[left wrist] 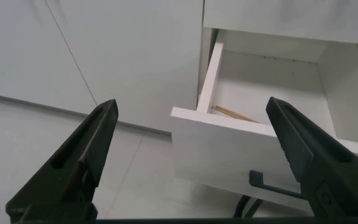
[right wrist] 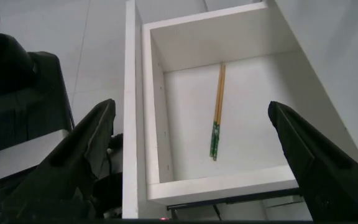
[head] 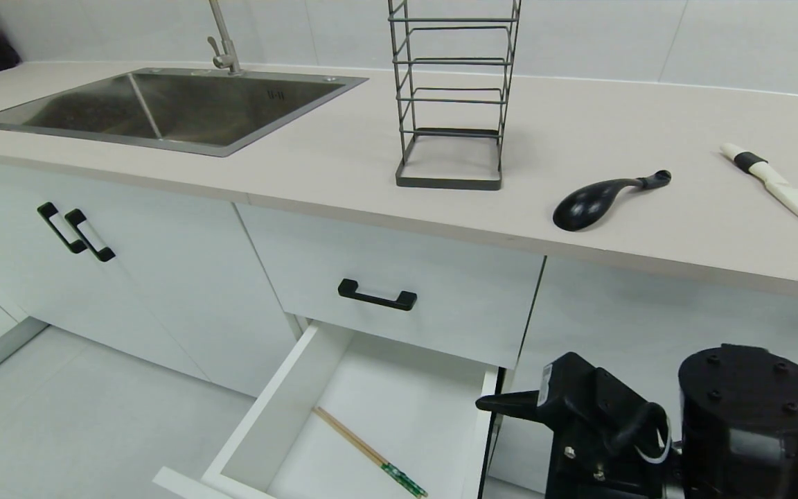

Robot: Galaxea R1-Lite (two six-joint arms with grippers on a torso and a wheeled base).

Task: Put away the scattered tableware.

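Black spoon (head: pixel 589 204), cream knife (head: pixel 787 196) with a black band, beige surface (head: pixel 302 159), white drawer (head: pixel 281 409), tan chopsticks (head: pixel 371 452) with green patterned ends.

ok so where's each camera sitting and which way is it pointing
Head view: on the robot's head, looking forward and down at the countertop, black spoon and open drawer; the right arm shows low right.
Left wrist view: low outside the drawer, facing its front through the open left hand.
Right wrist view: above the drawer, looking down into it through the open right hand.
Shared: all three show the drawer and the chopsticks in it.
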